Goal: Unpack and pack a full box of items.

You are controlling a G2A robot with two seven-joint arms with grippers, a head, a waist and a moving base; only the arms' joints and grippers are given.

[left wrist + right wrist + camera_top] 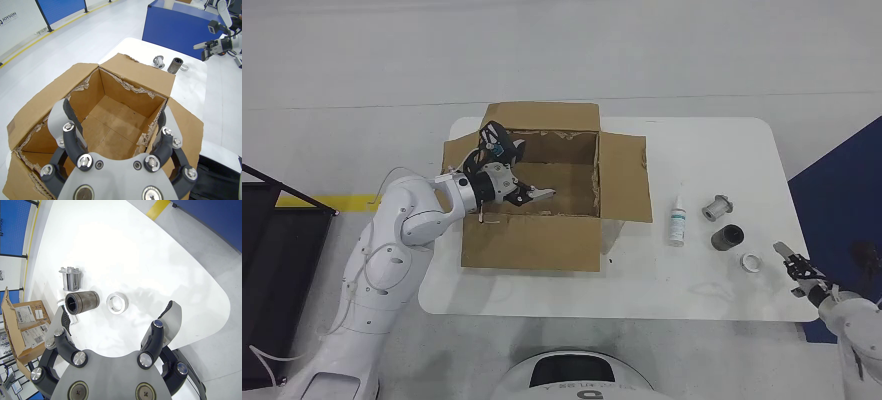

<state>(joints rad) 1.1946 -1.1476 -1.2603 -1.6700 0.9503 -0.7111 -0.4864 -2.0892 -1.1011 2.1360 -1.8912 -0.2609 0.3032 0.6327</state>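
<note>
An open cardboard box (532,245) stands on the table's left half, flaps spread; its inside (122,94) holds nothing. My left gripper (540,194) hangs over the box's left part, open and empty (115,109). Right of the box lie a white bottle (677,218), a silver flanged part (717,208), a dark cylinder (727,238) and a silver ring (751,262). My right gripper (790,268) sits by the table's right front edge, open and empty (117,311), just short of the ring (117,303) and the cylinder (82,302). The flanged part (71,279) stands farther off.
The white table (712,150) has bare room behind and in front of the loose parts. A blue cabinet (842,210) stands off the table's right edge. A dark rack (267,240) is on the floor to the left.
</note>
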